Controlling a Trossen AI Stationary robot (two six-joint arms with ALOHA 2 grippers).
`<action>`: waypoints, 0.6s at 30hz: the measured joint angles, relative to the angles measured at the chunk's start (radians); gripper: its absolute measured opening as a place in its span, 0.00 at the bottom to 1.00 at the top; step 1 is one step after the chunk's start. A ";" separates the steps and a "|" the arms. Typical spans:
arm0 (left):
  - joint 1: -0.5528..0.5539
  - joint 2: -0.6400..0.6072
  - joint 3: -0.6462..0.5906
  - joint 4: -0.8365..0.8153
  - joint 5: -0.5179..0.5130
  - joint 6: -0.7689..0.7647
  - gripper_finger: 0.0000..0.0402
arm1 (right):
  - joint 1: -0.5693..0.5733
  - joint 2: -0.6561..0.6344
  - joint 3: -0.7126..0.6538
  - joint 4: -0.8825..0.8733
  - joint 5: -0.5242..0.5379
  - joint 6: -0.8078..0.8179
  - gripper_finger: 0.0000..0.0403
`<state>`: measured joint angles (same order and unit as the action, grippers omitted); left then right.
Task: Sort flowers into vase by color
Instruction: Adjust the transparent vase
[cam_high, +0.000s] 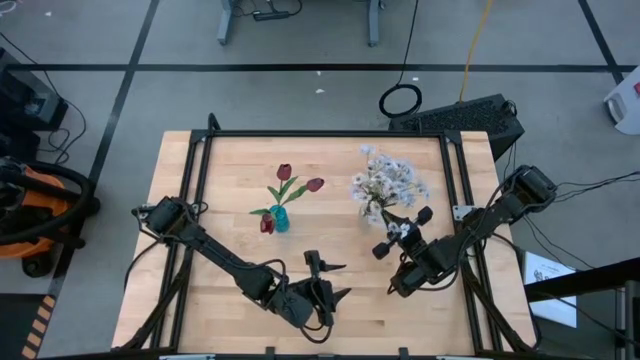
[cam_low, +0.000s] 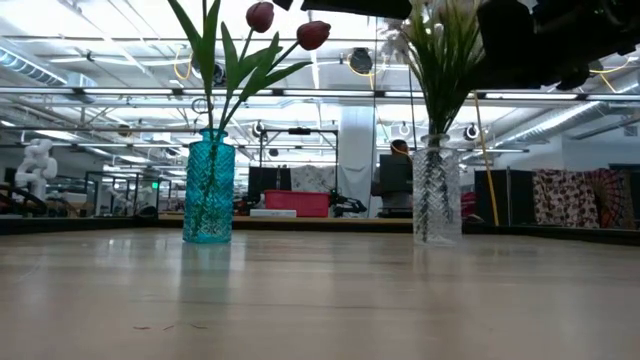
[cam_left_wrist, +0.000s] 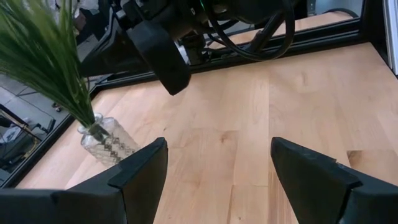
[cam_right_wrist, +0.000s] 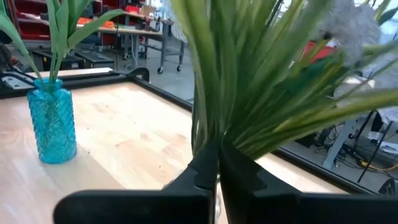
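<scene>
High view: three red tulips (cam_high: 285, 172), two vases; right pincer (cam_high: 402, 232) together, left pincer (cam_high: 327, 279) apart.

Open pale wooden table (cam_high: 330, 275) along the near edge and between the two vases. Blocking toward the far edge: ribbed teal glass vase (cam_high: 280, 218) with red tulips, clear glass vase (cam_low: 437, 192) crowded with white sprays.

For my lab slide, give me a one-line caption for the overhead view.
Red flowers in the blue vase, white flowers beside the shut right gripper; left gripper waits open.
</scene>
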<state>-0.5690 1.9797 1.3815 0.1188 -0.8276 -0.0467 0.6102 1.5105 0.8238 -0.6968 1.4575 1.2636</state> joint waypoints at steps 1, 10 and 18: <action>0.000 0.000 0.000 0.000 0.000 0.000 0.72 | 0.000 0.000 0.000 0.001 -0.004 0.000 0.01; 0.000 0.000 0.000 0.000 0.000 0.001 0.72 | 0.000 0.000 0.000 0.005 -0.027 -0.003 0.10; -0.006 -0.002 0.000 -0.001 0.000 0.001 0.72 | 0.005 0.000 0.000 0.006 -0.116 -0.010 0.27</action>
<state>-0.5749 1.9775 1.3815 0.1181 -0.8276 -0.0456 0.6151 1.5108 0.8238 -0.6910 1.3411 1.2538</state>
